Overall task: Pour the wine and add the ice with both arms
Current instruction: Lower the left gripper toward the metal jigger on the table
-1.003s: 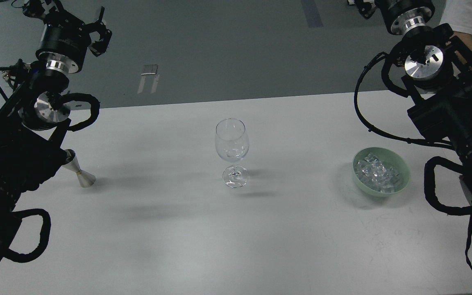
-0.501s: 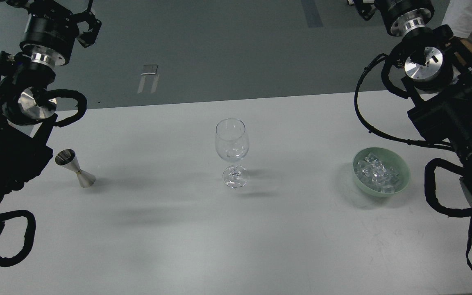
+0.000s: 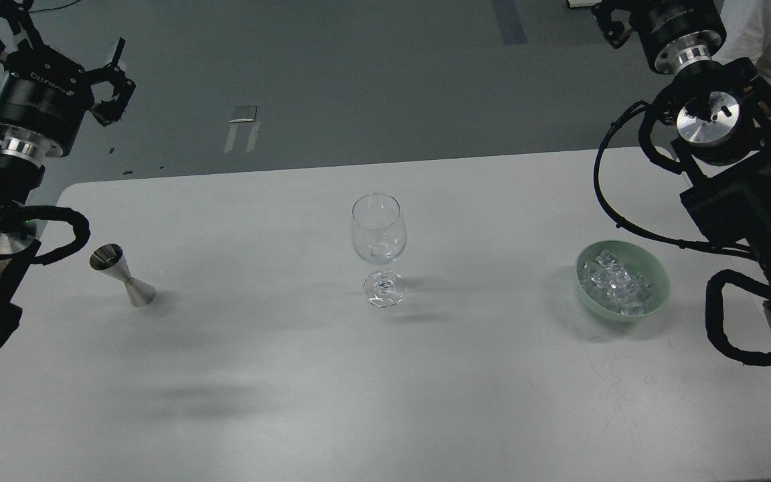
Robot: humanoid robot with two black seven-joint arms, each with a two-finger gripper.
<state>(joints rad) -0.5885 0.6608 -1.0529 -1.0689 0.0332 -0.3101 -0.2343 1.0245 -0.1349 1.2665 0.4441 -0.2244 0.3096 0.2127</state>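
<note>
Since a second ago the left gripper (image 3: 57,50) has drawn back, jaws apart, uncovering the steel jigger (image 3: 122,275) left of the wine glass (image 3: 379,248). Wine indiscernible; ice (image 3: 616,281) remains in its green bowl (image 3: 653,264), right. Right gripper (image 3: 616,13): jaws unreadable.

The right gripper (image 3: 616,17) is cut off by the top edge, and any wine in the wine glass (image 3: 379,248) cannot be made out.
</note>
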